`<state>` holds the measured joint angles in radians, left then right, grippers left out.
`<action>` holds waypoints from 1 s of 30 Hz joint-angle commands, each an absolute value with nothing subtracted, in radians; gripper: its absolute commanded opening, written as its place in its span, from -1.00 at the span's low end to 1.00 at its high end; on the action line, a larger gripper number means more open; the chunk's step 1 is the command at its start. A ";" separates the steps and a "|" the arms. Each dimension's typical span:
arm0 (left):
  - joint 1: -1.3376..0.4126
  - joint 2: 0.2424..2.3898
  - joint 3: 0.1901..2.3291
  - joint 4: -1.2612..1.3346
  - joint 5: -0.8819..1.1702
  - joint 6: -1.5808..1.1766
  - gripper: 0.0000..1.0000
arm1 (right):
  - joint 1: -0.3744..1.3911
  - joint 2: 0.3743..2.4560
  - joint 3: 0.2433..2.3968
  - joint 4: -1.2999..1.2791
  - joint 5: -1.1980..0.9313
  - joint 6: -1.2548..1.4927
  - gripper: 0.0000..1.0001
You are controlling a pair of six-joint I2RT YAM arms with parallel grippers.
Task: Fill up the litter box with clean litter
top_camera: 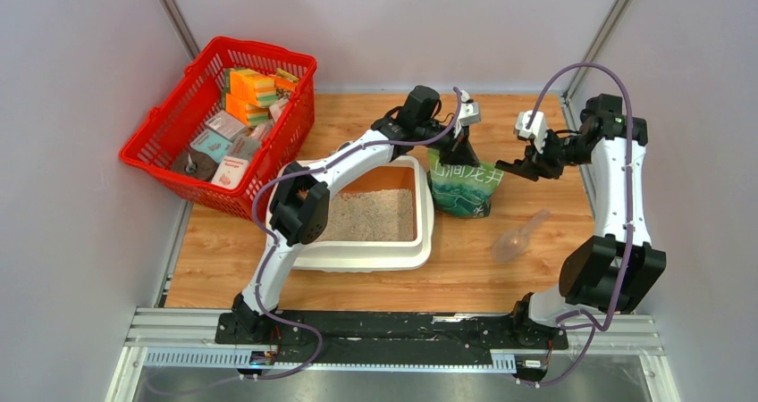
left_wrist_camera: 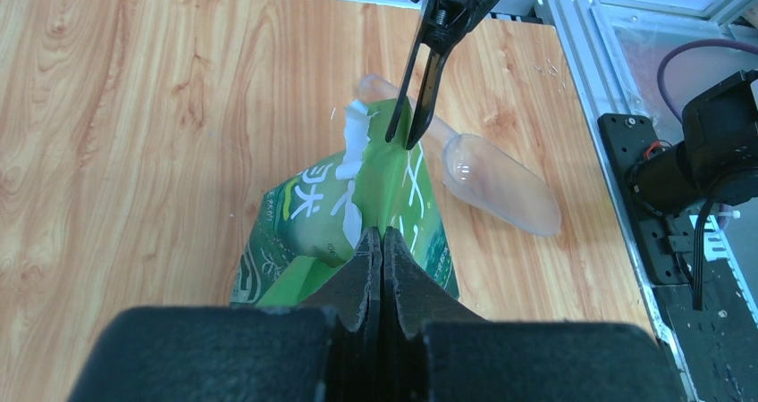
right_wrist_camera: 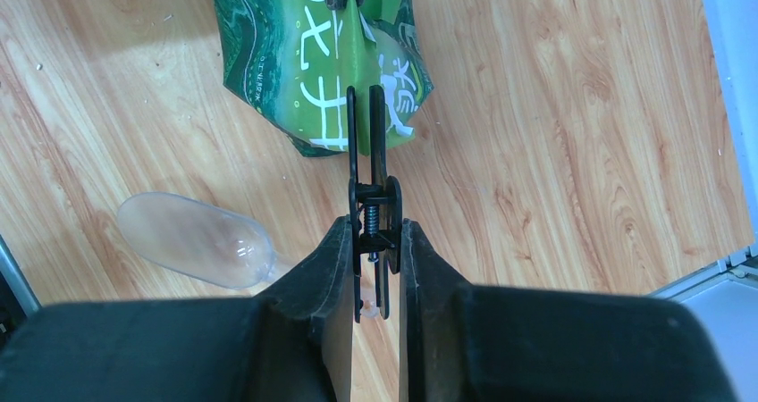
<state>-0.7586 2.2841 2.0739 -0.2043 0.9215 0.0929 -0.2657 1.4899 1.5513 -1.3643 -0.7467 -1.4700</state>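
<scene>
The cream-white litter box [top_camera: 357, 257] lies left of centre and holds a layer of pale clean litter [top_camera: 374, 214]. A dark green printed bag [top_camera: 465, 186] stands just to its right. My left gripper [top_camera: 459, 145] is shut on the bag's top edge [left_wrist_camera: 383, 234] and holds it upright. My right gripper [top_camera: 526, 164] is shut on a black spring clip [right_wrist_camera: 373, 214]. The clip [left_wrist_camera: 427, 71] is squeezed open, and its tips straddle the bag's top corner [right_wrist_camera: 366, 121].
A clear plastic scoop [top_camera: 521, 237] lies on the wooden table right of the bag; it also shows in the left wrist view [left_wrist_camera: 496, 183] and the right wrist view [right_wrist_camera: 192, 241]. A red basket [top_camera: 170, 152] with boxes stands at the back left.
</scene>
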 commanded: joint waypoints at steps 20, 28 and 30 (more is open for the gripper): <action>-0.758 2.293 2.106 -0.115 0.922 0.054 -1.00 | -0.184 1.529 1.523 -1.632 -0.709 -1.480 -1.00; -0.758 2.286 2.109 -0.124 0.936 0.055 -0.92 | -0.127 1.555 1.532 -1.602 -0.745 -1.440 -1.00; -0.756 2.284 2.117 -0.138 0.939 0.066 -0.67 | -0.117 1.562 1.542 -1.595 -0.758 -1.422 -1.00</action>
